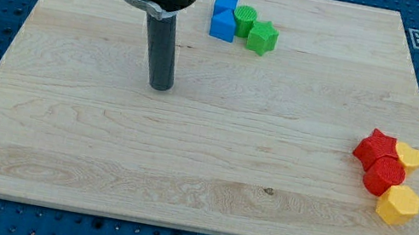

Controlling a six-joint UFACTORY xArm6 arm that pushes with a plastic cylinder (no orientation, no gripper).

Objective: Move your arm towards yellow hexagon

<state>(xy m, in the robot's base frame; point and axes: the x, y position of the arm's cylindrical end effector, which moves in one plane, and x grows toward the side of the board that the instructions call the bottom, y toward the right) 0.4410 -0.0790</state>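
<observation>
The yellow hexagon (398, 205) lies near the wooden board's lower right corner. It touches a red round block (384, 175) just above it. My tip (160, 86) rests on the board in the upper left part of the view, far to the left of the yellow hexagon and touching no block.
A red star (374, 147) and a yellow heart-like block (410, 157) sit above the red round block. At the view's top, two blue blocks (225, 16), a green round block (246, 20) and a green star (262, 37) cluster together. The wooden board (56, 151) lies on a blue pegboard.
</observation>
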